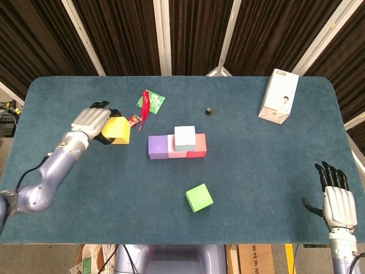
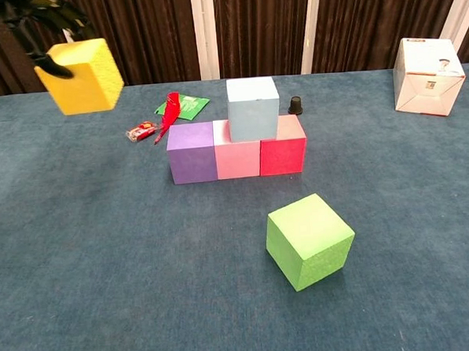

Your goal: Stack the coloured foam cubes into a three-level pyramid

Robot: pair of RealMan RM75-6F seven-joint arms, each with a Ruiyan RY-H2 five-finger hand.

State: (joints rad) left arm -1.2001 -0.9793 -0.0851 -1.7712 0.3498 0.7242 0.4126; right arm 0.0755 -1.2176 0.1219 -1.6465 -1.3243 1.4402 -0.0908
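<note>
My left hand (image 1: pixel 94 121) grips a yellow foam cube (image 1: pixel 117 131) and holds it in the air, left of the stack; the chest view shows the yellow cube (image 2: pixel 81 65) high at the upper left under the left hand (image 2: pixel 39 13). A purple cube (image 1: pixel 157 146), a pink cube (image 1: pixel 175 153) and a red cube (image 1: pixel 197 146) stand in a row on the table, with a light blue cube (image 1: pixel 184 137) on top of the pink and red ones. A green cube (image 1: pixel 199 197) lies alone nearer the front. My right hand (image 1: pixel 336 201) is open at the front right edge, holding nothing.
A white carton (image 1: pixel 278 96) stands at the back right. A small black cap (image 1: pixel 209 110) sits behind the row. A green packet with a red strip (image 1: pixel 150 101) and a small red wrapper (image 1: pixel 133 121) lie at the back left. The blue table (image 1: pixel 274 165) is bare on the right.
</note>
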